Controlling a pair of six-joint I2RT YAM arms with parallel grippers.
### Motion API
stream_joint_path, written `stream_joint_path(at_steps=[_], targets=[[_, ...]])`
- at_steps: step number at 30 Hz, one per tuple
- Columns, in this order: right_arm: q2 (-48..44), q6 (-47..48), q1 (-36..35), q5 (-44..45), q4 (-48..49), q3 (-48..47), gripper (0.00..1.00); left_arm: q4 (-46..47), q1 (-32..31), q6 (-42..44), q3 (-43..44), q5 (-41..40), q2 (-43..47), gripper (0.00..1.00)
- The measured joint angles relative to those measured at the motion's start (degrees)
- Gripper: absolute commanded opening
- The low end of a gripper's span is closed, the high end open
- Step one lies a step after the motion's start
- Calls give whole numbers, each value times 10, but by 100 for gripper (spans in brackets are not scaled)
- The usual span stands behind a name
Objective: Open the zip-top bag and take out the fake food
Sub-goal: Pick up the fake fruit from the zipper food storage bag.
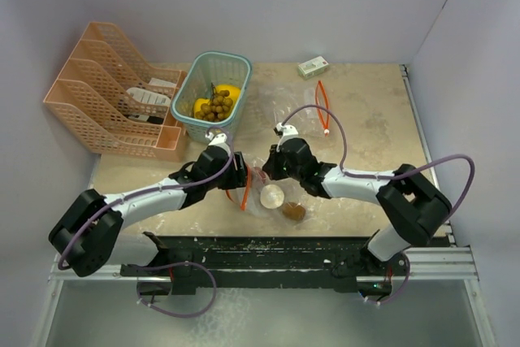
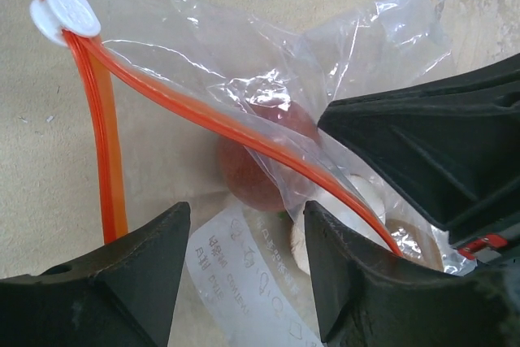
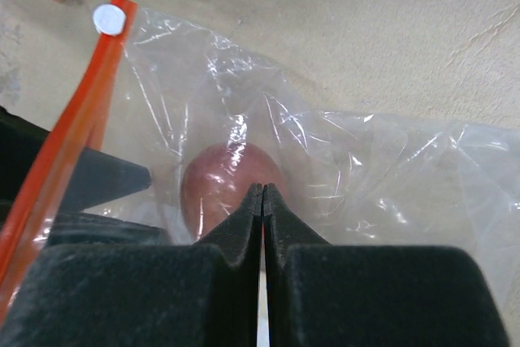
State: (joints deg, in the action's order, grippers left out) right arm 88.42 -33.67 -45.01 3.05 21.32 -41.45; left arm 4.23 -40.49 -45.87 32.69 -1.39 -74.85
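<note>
The clear zip-top bag (image 1: 283,190) lies at the table's near middle, its orange zip track (image 2: 203,115) parted and its white slider (image 2: 69,10) at the track's far end. Fake food shows through the film: a red piece (image 2: 248,172), a beige piece (image 1: 271,195) and a brown piece (image 1: 294,211). My left gripper (image 2: 246,213) is open at the bag's mouth, the printed film between its fingers, the red piece just beyond the tips. My right gripper (image 3: 262,188) is shut, holding nothing, its tips over the bag's upper film (image 3: 366,160) by the red piece (image 3: 219,184).
A teal basket (image 1: 197,67) at the back holds yellow fruits (image 1: 230,92) and a grape cluster (image 1: 215,106). A peach file organiser (image 1: 106,107) stands at the left. A small white-green box (image 1: 313,65) and an orange strip (image 1: 322,107) lie at the back right.
</note>
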Motion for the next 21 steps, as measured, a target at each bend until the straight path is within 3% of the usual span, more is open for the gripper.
stream_joint_path(at_steps=[10,21], targets=[[76,-9,-1,-13,46,2,0,4,2,0,1,-4,-12,63],[85,-22,-11,-41,89,15,0,23,3,0,6,3,-44,62]])
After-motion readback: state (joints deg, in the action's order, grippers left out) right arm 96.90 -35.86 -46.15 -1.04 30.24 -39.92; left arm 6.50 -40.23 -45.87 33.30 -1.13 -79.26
